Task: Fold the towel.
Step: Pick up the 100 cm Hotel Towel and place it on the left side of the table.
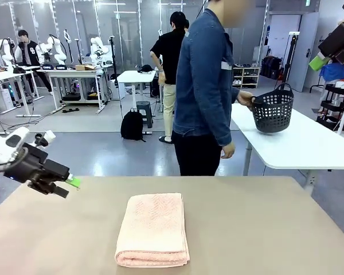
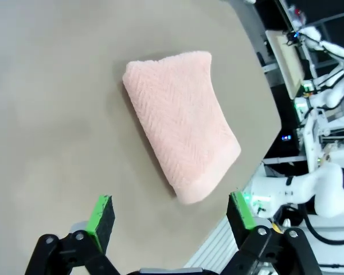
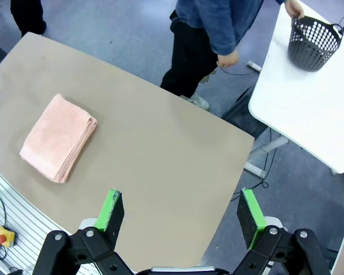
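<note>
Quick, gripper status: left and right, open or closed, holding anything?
Left gripper: open, empty, off the towel.
Right gripper: open, empty, high above the table.

Evenly bright under overhead hall lighting. Soft, faint shadow hugging the towel (image 1: 152,229) toward 9 o'clock in the left wrist view. Slight motion blur there; wide-angle bending of table edges toward 3 o'clock. No glare.
</note>
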{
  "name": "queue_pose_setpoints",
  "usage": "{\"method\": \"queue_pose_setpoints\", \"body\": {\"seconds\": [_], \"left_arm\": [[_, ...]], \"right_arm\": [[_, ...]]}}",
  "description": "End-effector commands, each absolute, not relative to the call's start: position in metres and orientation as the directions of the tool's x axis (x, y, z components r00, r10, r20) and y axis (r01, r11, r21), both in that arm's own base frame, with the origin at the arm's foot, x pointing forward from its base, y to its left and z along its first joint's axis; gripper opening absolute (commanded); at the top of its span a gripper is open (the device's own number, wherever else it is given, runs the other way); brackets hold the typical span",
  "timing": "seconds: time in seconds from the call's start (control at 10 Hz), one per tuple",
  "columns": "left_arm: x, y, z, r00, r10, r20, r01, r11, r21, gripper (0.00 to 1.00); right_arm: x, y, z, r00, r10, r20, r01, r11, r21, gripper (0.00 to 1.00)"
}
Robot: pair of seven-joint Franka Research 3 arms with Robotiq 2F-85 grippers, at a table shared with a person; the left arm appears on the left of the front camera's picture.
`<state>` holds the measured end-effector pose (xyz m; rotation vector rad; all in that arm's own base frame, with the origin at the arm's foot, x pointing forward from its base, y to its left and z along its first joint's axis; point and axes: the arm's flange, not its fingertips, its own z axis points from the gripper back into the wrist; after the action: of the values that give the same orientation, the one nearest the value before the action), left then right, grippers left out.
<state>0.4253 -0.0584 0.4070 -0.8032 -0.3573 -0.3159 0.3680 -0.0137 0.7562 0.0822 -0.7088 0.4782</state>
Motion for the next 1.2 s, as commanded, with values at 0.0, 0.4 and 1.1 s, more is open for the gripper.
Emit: {"method": "queue_pose_setpoints", "body": {"seconds": [0.0, 0.4, 1.1], "left_arm": [[0.431, -0.068, 0.395, 0.881, -0.136, 0.452, 0.412, 0.689, -0.596, 1.0], [0.428, -0.065, 0.398, 0.897, -0.133, 0.422, 0.396, 0.664, -0.634, 1.0], [0.432, -0.087, 0.35, 0.87, -0.143, 0.471, 0.461, 0.571, -0.679, 1.0]], "right_arm": [[0.368, -0.014, 0.755, 0.658, 0.391, 0.644, -0.448, 0.89, -0.083, 1.0], [0.368, -0.014, 0.755, 0.658, 0.391, 0.644, -0.448, 0.89, -0.083, 1.0], [0.368, -0.014, 0.755, 0.658, 0.391, 0.644, -0.448, 0.89, -0.083, 1.0]]}}
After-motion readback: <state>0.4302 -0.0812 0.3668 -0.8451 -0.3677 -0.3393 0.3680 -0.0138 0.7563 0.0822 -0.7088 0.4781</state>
